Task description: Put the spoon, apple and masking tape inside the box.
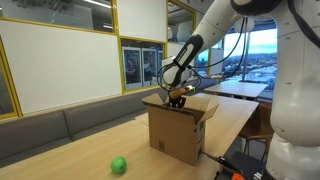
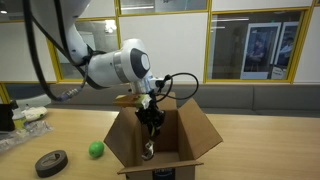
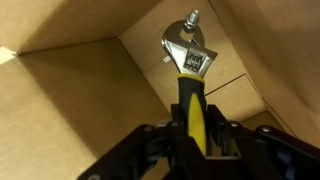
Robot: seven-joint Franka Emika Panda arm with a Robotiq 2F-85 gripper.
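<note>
Pinches an adjustable wrench (image 3: 187, 58) by its yellow-black handle in the gripper (image 3: 190, 135), head-down inside the box (image 3: 70, 90); probably stiff, head-heavy steel, best held on that grippy handle; apple (image 2: 96, 149) outside on the table (image 2: 250, 140).

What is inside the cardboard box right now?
The gripper reaches into the box, shut on an adjustable wrench with a yellow and black handle. Bare cardboard walls show around it. The part of the bottom under the wrench is covered.
</note>
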